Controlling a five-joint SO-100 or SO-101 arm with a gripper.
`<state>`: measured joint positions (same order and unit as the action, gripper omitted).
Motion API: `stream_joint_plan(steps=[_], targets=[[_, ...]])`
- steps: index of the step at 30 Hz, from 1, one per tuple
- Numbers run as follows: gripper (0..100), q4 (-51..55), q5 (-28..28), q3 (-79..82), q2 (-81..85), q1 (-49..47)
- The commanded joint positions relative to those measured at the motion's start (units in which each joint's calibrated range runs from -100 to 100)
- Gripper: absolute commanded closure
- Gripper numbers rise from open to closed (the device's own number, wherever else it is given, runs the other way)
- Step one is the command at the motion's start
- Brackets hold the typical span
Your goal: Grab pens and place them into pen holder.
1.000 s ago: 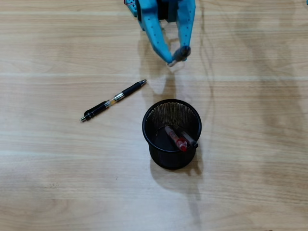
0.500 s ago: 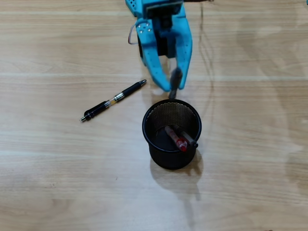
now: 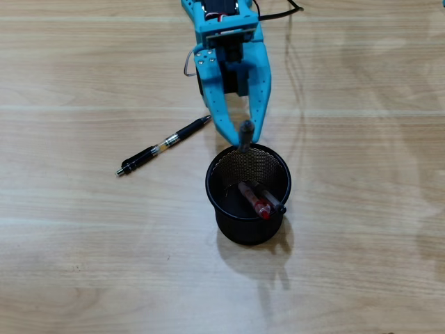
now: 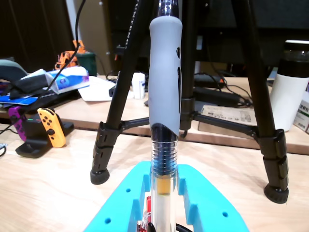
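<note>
Grey-and-clear pen (image 4: pixel 164 96) pinched upright in the blue gripper (image 3: pixel 241 136), grey grip end up in the wrist view, clear barrel clamped between the jaws; from overhead only its grey end shows, just off the 12 o'clock rim of the pen holder (image 3: pixel 248 193). Inside the holder already: a red-and-clear pen (image 3: pixel 254 200) and a dark one (image 3: pixel 271 197) beside it, leaning toward 4 o'clock. Out at 9 to 10 o'clock from the holder, well apart, a black pen with yellow band (image 3: pixel 164 145) flat on the counter (image 3: pixel 83 264).

Step in hand, by the look of it: carrying the held pen over the opening. Not quite there yet; tip seems above the rim rather than the middle. Best to travel further toward 6 o'clock until centred over the mesh well, keep the pen near vertical, then lower a little before spreading the jaws, so as not to clip the rim or tip the light holder. Release toward the empty 9 o'clock side, clear of the two leaning pens.
</note>
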<state>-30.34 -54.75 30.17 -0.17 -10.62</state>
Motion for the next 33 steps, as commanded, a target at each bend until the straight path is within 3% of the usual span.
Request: stream_joint_plan(steps=[1, 5, 18, 23, 33], targets=[[94, -1.4, -0.2, -0.3, 0.3, 0.2], [89, -1.4, 0.1, -0.2, 0.5, -0.2], [90, 0.8, 0.9, 0.7, 4.1, 0.8], [98, 10.4, 3.6, 1.4, 10.1, 3.2], [98, 37.9, 6.3, 1.3, 23.7, 7.6]])
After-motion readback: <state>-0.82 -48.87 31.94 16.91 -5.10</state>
